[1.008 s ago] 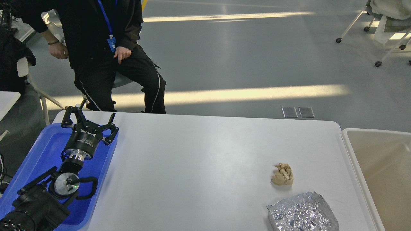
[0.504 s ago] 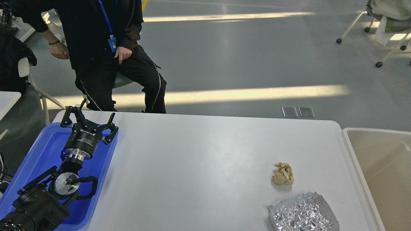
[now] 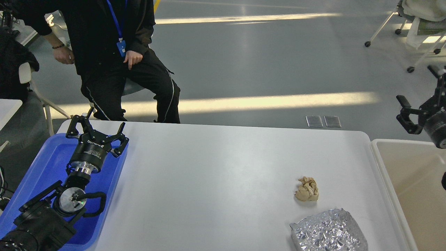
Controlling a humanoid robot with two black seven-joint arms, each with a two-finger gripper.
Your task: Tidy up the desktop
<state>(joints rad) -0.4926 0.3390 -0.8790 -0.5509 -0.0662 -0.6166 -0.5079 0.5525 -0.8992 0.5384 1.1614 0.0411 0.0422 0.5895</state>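
Observation:
The white desktop (image 3: 216, 174) fills the middle of the head view. A crumpled beige paper ball (image 3: 307, 190) lies on its right part. A crumpled silver foil piece (image 3: 329, 232) lies just in front of it at the near edge. My left gripper (image 3: 98, 129) is open and empty over the far end of the blue tray (image 3: 48, 160), far left of both items. My right gripper (image 3: 416, 87) is open and empty at the right edge, raised over the far left corner of the beige bin (image 3: 414, 184).
A person in black (image 3: 115, 52) sits just behind the table's far left corner. The bin stands against the table's right edge. Wheeled chairs (image 3: 414, 31) stand far back right.
My right gripper has come into view at the right edge above the bin. The left arm, the paper ball and the foil have not moved.

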